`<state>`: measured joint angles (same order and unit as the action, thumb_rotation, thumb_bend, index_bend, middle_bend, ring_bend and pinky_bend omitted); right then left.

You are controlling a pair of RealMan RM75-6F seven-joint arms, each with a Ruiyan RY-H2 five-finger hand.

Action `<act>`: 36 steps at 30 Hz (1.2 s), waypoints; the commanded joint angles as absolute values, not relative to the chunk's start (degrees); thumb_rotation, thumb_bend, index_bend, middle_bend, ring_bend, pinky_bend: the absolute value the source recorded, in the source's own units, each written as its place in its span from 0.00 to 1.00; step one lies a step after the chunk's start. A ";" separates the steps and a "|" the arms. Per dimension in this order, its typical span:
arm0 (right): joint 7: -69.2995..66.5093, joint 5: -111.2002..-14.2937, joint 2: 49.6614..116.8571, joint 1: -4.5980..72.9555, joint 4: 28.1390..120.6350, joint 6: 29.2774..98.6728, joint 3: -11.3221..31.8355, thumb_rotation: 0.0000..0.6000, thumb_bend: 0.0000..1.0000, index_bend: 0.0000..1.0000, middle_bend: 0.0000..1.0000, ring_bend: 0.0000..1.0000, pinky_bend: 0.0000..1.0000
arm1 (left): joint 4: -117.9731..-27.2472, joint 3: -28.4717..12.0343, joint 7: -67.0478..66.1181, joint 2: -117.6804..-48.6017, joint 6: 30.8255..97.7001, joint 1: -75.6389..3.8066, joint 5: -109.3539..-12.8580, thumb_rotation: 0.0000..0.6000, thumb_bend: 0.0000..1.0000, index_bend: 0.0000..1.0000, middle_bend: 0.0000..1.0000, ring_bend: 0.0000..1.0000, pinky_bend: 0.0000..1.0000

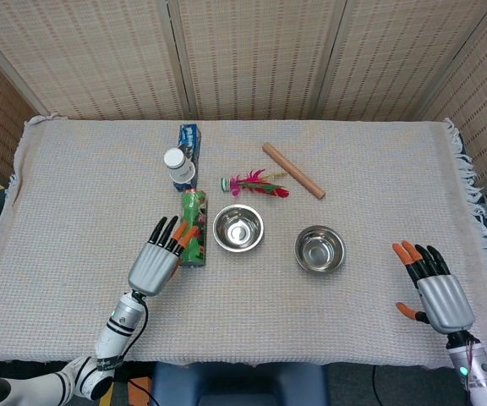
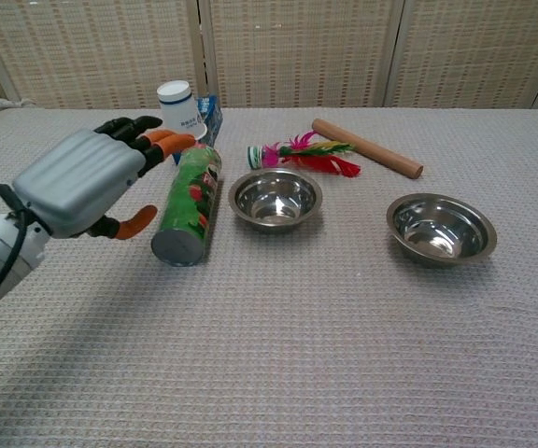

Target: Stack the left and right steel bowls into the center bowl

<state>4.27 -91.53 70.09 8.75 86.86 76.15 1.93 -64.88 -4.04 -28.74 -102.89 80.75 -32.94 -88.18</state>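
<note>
Two steel bowls stand on the cloth. The centre bowl sits upright beside a green can, and the bowl set into it lies flush, so the pair reads as one. The right bowl stands alone with nothing in it. My left hand hovers left of the can, fingers spread, holding nothing. My right hand is over the table's front right, well right of the right bowl, fingers apart, and shows only in the head view.
A green can lies on its side just left of the centre bowl. Behind it stand a white bottle and a blue box. A feathered shuttlecock and a wooden rod lie at the back.
</note>
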 commanded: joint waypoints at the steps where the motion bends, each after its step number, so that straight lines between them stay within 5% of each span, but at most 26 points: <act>1: 7.96 -90.15 74.31 13.73 85.09 69.75 3.44 1.00 0.07 0.05 0.00 0.00 0.00 | -67.30 -2.95 -28.88 -99.81 82.57 -30.28 -87.57 1.00 0.43 0.06 0.09 0.00 0.11; 16: 8.44 -84.64 87.26 24.09 74.04 58.17 6.13 1.00 0.16 0.35 0.00 0.00 0.00 | -71.37 -4.10 -25.14 -92.25 87.16 -24.94 -87.24 1.00 0.43 0.06 0.09 0.00 0.11; 20: 6.47 -85.12 90.62 25.33 70.06 59.07 6.42 1.00 0.19 0.44 0.00 0.00 0.00 | -71.50 -4.61 -24.30 -91.32 87.17 -24.32 -86.90 1.00 0.44 0.06 0.09 0.00 0.11; 27: 4.16 -86.61 95.17 26.41 63.80 62.83 6.51 1.00 0.33 0.74 0.10 0.00 0.00 | -71.41 -5.71 -22.30 -90.25 87.48 -23.28 -86.17 1.00 0.44 0.06 0.09 0.00 0.11; 36: 3.85 -90.63 93.69 26.13 67.97 70.85 6.14 1.00 0.37 0.76 0.13 0.00 0.00 | -70.77 -6.57 -20.47 -89.65 87.91 -22.13 -85.67 1.00 0.43 0.06 0.09 0.00 0.11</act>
